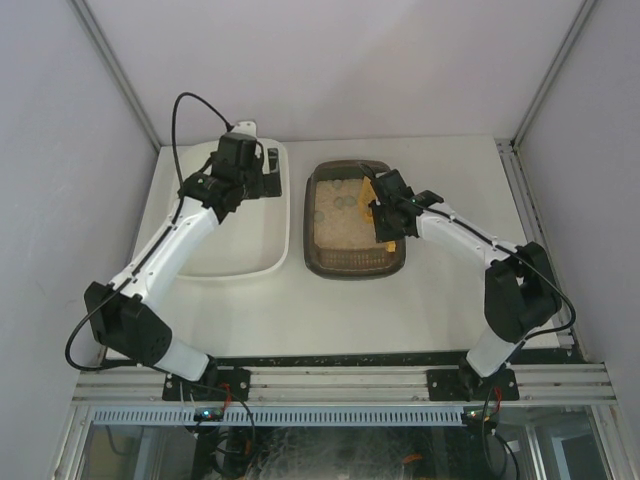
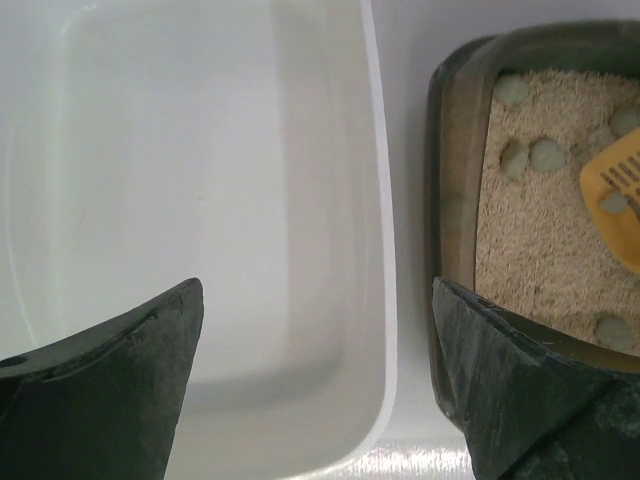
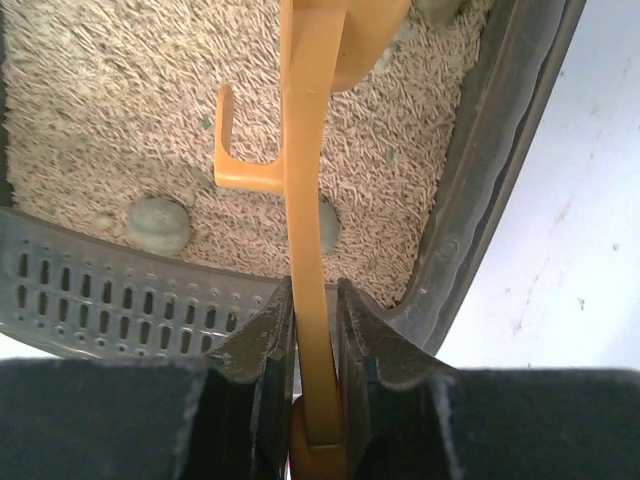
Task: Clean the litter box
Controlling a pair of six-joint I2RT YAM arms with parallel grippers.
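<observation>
The orange scoop (image 3: 312,180) is clamped by its handle in the right gripper (image 3: 315,305) over the litter box (image 1: 355,270), mid-table. The left gripper (image 2: 318,290) is held wide and empty. The grey clumps (image 3: 158,222), presumably waste, should be undercut shallowly and lifted level.

White-shelled, black-jointed left arm (image 1: 170,245) and right arm (image 1: 460,228) are seen; a thin black cable (image 1: 173,125) is looped off the left; the left tool (image 2: 317,300) is finished matt black.

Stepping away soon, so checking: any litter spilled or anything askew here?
Nothing stands out: litter lies inside the litter box, which sits square beside the white tub, and the right gripper holds the orange scoop.
</observation>
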